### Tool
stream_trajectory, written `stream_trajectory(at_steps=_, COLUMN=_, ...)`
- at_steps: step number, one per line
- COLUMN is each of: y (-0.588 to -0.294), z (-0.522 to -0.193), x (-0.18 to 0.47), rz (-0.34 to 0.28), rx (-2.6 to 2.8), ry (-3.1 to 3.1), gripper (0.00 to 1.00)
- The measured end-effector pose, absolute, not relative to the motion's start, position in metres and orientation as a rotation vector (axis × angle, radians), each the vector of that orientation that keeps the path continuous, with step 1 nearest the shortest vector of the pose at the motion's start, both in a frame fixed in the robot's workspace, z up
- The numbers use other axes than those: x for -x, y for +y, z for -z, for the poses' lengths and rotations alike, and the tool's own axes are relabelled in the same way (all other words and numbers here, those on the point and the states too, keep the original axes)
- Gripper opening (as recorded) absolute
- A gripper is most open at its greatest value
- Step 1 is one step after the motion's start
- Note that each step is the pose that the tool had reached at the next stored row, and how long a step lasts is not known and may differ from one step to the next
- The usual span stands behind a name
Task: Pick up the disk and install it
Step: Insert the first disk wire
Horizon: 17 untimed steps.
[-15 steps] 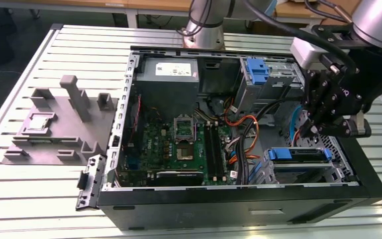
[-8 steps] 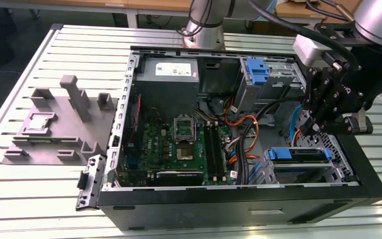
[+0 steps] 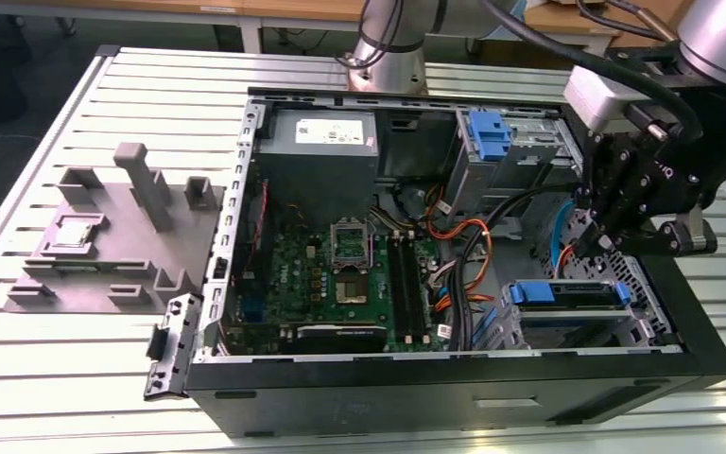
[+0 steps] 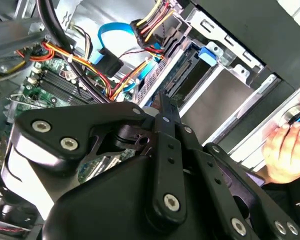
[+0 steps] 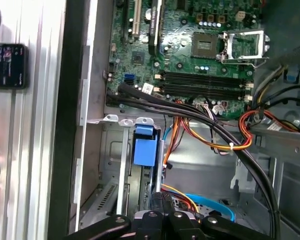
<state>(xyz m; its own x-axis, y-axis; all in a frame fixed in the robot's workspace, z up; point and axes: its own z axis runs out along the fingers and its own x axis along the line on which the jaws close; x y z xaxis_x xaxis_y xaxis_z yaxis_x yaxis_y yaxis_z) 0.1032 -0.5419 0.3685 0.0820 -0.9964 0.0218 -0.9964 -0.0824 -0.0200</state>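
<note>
On the slatted table (image 3: 73,378), the disk (image 3: 565,293) seems already seated in the lower-right drive cage (image 3: 517,329), the gripper (image 3: 586,248) close above it, claw state unclear to me.

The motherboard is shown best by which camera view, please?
The exterior view: the motherboard shows almost whole inside the case. The first wrist view gives a closer look at one part, with cables over its edge; the second wrist view catches a patch behind cables.

Finds the disk (image 4: 184,75) on edge inside the drive cage (image 3: 565,326), at the case's (image 3: 464,397) corner. Shows a dark face, with blue frame at both ends.
</note>
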Motion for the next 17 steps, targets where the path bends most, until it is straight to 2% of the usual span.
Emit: stream_trajectory(at_steps=17, y=-0.530, z=-0.368, x=-0.125, rz=-0.060, rx=-2.305, ry=-2.120, gripper=0.10)
